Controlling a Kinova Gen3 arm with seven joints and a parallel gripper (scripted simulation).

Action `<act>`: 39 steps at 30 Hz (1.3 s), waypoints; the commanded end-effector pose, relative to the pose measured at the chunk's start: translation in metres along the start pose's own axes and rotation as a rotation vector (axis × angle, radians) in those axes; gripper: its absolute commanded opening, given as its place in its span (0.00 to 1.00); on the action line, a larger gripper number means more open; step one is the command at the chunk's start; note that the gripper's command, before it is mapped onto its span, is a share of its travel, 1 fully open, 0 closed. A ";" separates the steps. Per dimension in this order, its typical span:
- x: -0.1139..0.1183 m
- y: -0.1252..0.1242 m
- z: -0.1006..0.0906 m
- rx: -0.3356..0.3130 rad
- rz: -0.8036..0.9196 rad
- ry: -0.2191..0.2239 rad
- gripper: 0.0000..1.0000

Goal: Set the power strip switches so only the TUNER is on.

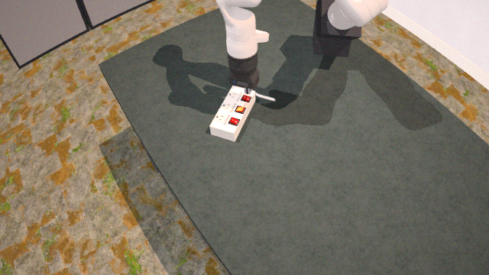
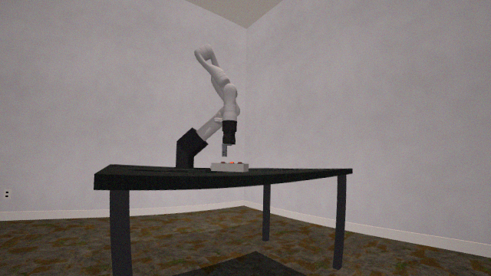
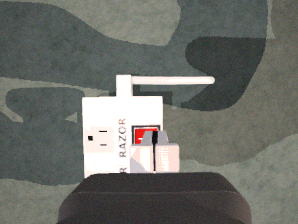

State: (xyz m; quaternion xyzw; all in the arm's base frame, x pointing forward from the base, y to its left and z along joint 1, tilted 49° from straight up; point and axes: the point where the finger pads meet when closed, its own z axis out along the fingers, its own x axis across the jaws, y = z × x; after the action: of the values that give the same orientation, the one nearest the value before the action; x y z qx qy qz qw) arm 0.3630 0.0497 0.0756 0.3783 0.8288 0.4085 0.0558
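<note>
A white power strip [image 1: 230, 113] lies flat on the dark green table top, with three red rocker switches in a row. The middle switch [image 1: 239, 109] glows orange. The far switch [image 1: 246, 98] and the near switch [image 1: 234, 121] are plain red. My gripper [image 1: 249, 91] is shut and empty, pointing straight down over the strip's far end, a little above the far switch. In the wrist view the shut fingers cover part of a red switch [image 3: 140, 135] beside the label "RAZOR". In the side view the fingers [image 2: 225, 153] hang just above the strip [image 2: 229, 166].
The strip's short white cord [image 1: 266, 96] sticks out from its far end to the right. The arm's dark base [image 1: 334, 28] stands at the table's back edge. The table's curved left edge [image 1: 153, 160] runs close to the strip.
</note>
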 end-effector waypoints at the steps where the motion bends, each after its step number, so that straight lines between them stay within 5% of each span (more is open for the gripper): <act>1: -0.003 0.000 -0.004 -0.001 0.003 -0.007 0.00; 27: -0.003 0.000 -0.008 -0.001 0.003 -0.007 0.00; 28: -0.003 0.000 -0.008 -0.001 0.003 -0.007 1.00; 39: -0.003 0.000 -0.012 -0.001 0.003 -0.007 1.00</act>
State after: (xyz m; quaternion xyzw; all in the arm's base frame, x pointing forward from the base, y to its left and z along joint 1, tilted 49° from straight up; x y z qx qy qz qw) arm 0.3594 0.0427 0.0817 0.3793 0.8285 0.4081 0.0565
